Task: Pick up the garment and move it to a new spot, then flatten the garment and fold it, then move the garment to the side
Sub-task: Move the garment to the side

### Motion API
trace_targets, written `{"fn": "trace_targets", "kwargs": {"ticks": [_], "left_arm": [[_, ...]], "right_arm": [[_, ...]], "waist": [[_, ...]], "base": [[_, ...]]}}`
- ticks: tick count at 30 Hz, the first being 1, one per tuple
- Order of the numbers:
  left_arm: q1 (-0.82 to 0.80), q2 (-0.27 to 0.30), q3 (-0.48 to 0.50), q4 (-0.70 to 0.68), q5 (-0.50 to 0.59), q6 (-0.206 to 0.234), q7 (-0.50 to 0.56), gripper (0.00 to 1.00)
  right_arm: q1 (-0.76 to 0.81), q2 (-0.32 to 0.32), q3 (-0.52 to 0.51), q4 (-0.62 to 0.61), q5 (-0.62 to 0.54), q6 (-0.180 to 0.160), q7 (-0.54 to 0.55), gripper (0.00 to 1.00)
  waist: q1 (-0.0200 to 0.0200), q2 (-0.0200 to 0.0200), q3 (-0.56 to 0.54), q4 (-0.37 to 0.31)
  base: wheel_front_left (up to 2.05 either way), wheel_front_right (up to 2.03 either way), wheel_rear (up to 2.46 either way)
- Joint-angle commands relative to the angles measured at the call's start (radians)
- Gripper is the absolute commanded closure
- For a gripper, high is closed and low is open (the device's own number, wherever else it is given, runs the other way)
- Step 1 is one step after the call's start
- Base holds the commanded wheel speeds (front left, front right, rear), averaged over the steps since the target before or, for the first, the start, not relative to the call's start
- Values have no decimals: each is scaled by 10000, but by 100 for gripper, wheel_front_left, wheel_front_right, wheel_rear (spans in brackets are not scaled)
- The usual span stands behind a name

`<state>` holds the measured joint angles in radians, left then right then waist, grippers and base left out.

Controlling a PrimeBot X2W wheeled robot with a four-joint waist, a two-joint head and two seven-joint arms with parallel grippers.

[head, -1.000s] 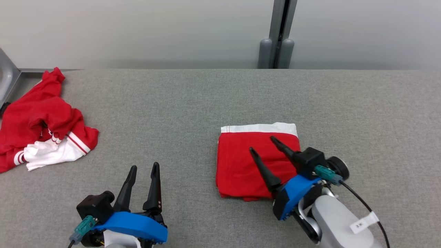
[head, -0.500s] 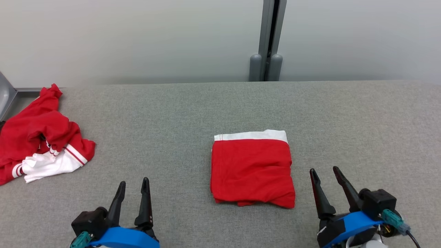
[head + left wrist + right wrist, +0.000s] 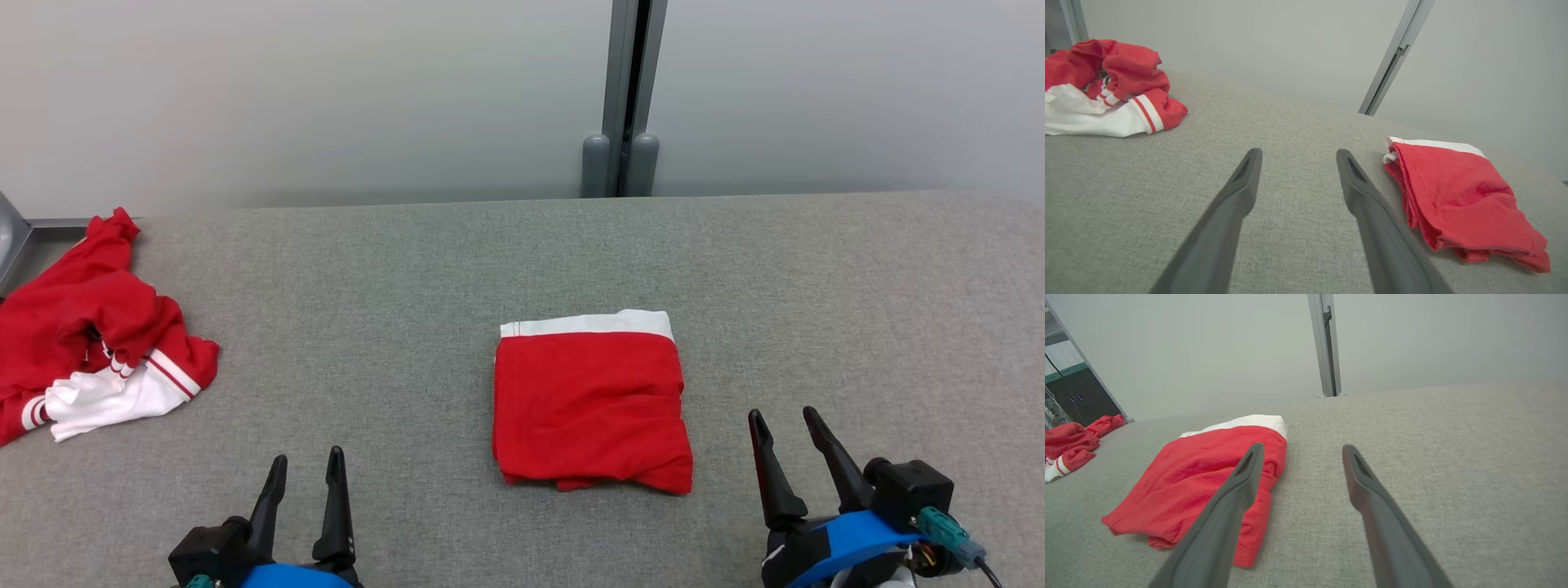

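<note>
Garment [image 3: 589, 404], red and folded square, is lying mid-frame on the grey table [image 3: 408, 269]. Left gripper [image 3: 308, 455] and right gripper [image 3: 780, 412] are hovering at the bottom corners, jaws spread, gripping nothing.

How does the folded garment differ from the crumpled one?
The folded garment is a flat, neat rectangle; the crumpled garment is a bunched heap. The folded one shows a plain white band along its far edge; the crumpled one shows red-striped white cloth. Both are red and white.
</note>
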<state>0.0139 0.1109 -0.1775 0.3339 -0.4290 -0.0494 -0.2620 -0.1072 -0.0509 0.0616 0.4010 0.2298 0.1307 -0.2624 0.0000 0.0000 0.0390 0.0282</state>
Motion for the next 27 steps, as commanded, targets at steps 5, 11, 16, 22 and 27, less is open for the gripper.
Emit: {"fn": "trace_targets", "kwargs": {"ticks": [5, 11, 16, 22, 27], "left_arm": [[53, -97, 155, 43, 188, -119, -43, 0], [37, -182, 260, 85, 362, -226, -43, 0], [32, -242, 306, 123, 469, -288, -43, 0], [24, -294, 375, 178, 621, -275, -43, 0], [-45, -327, 373, 173, 716, -268, -43, 0]], "right_arm": [[116, 5, 0, 82, 9, 1, -32, 0], [102, 6, -7, 125, -27, 1, -33, 0], [79, 6, -57, 156, -172, 1, -33, 0], [32, 6, -102, 185, -332, 1, -33, 0], [-50, 6, -134, 257, -511, 1, -33, 0]], "waist": [[0, 0, -15, 48], [0, 0, -23, 97], [0, 0, -32, 113], [0, 0, -25, 123], [0, 0, 34, 151]], "base": [[0, 0, 0], [0, 0, 0], [0, 0, 0], [0, 0, 0], [0, 0, 0]]}}
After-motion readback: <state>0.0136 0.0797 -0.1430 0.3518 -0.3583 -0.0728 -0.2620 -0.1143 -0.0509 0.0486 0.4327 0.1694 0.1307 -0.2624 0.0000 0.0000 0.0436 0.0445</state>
